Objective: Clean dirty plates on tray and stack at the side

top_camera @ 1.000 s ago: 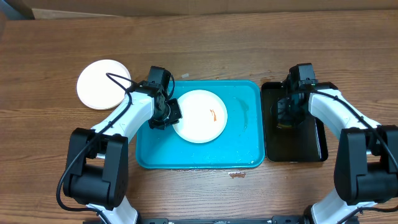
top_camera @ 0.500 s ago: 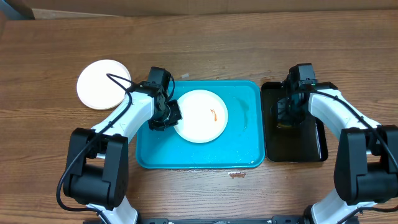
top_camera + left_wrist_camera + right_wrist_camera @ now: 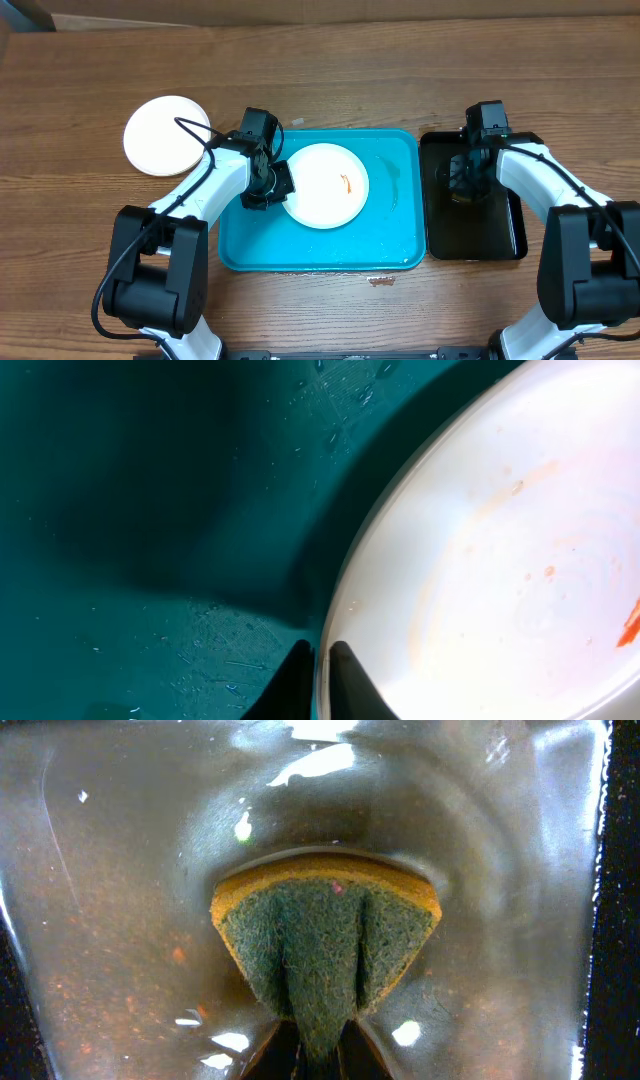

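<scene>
Farthest left: a white plate point(image 3: 167, 135) lies on the wooden table point(image 3: 400, 70), plain-faced and well apart from the trays.
Left arm: it stretches from the near table edge across the left rim of the turquoise tray point(image 3: 390, 240).
Left fingers: the left gripper point(image 3: 318, 665) is clamped on the left edge of the dirty plate point(image 3: 325, 186). One finger point(image 3: 290, 682) is outside the rim and the other is on the inner face.
Dirty plate: white and round, it sits in the middle of the turquoise tray. Whether it lies flat or is lifted at the gripped edge cannot be told.
Smear: a short orange-red streak point(image 3: 343, 183) lies near the plate's middle, with faint orange traces around it in the left wrist view.
Turquoise tray: it lies between the white plate and the black tray, with water drops on its floor.
Black tray: the narrower black tray point(image 3: 505, 235) lies just right of the turquoise tray.
Right fingers: the right gripper point(image 3: 318, 1050) is closed on a sponge point(image 3: 325, 945), pinching its green scouring face into a fold.
Sponge: its yellow layer edges the green, and it is down in the black tray on a wet, glossy floor.
</scene>
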Tool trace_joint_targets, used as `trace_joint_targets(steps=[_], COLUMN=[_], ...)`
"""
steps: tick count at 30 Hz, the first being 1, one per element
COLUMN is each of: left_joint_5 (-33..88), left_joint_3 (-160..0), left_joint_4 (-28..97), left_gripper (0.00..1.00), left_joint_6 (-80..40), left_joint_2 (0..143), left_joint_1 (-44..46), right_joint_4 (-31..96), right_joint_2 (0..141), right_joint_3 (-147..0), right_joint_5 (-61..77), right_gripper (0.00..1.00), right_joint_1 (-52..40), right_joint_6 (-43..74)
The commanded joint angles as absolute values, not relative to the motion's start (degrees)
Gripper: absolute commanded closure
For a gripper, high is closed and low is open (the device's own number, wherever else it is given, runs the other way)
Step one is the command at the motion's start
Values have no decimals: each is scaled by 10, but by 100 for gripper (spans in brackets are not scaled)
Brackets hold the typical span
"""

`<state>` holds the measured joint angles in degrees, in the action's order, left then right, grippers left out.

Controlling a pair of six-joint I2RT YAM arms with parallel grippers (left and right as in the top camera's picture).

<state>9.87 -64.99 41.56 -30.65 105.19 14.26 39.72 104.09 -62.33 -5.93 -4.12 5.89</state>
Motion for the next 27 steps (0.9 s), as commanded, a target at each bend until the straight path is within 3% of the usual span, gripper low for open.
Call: trace_joint_targets(steps=[1,8,17,27], left_joint_5=[101,101,101,101], left_joint_3=[-658,-658,-658,-658], left_joint_4=[413,412,411,405], left_gripper=[88,87,77,73], left_joint_6=[-296,-296,-295,-295], left_joint_2=[1060,1060,1060,1060], left_joint_1=[147,147,147,147], right_joint_4=[393,510,531,567], right_joint_2=[1039,1019,965,964], right_joint_3=[-620,-697,-713,-731], right_joint_5=[-69,-119,-105,-79], right_gripper=[96,96,96,96], right_joint_1=[-41,-40,-41,-41], right_joint_6=[78,133,111,112])
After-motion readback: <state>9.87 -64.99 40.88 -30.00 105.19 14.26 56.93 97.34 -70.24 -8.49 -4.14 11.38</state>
